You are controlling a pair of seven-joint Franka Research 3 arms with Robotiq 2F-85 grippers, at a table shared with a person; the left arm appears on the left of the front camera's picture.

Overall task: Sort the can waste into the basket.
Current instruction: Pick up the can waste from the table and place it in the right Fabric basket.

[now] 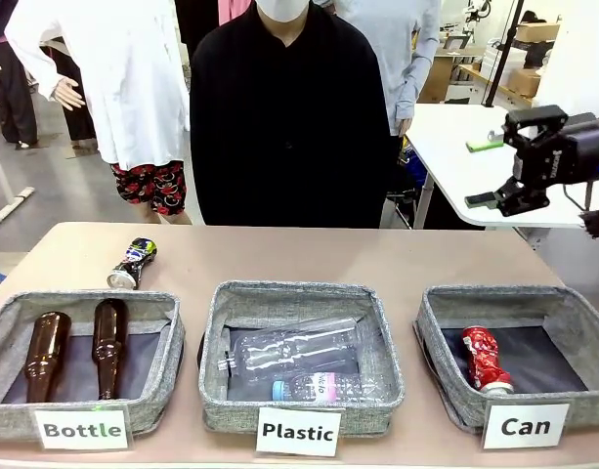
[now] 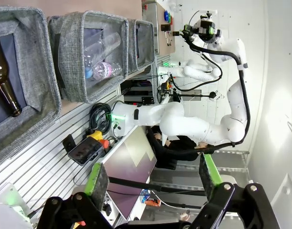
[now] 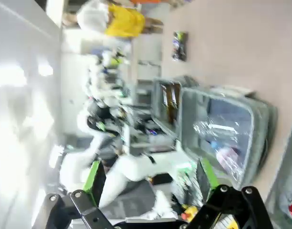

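Right gripper (image 1: 483, 173), spread wide and empty, hangs high beyond the Can basket (image 1: 504, 296) holding the crushed red can (image 1: 486, 359); the dark can (image 1: 132, 264) lies far to its left. Left gripper (image 2: 153, 176) gapes, empty too.

Worktop (image 1: 309, 256): a pale beige surface is seen across the width of the front view.
Floor (image 1: 55, 195): grey and smooth, seen beyond the worktop's far edge at the left.
White table (image 1: 455, 137): set behind the worktop at the right.
Cardboard boxes (image 1: 534, 32): stacked on shelving at the far upper right.
Wall (image 2: 279, 67): plain white and brightly lit.
Slatted panel (image 2: 45, 162): grey ribbed sheeting is seen beside the worktop's near edge.
Screen (image 2: 131, 160): a dark flat panel, possibly a monitor, is placed by the slats.
Light: even and bright; strong glare is spread over a blurred white surface in the right wrist view.
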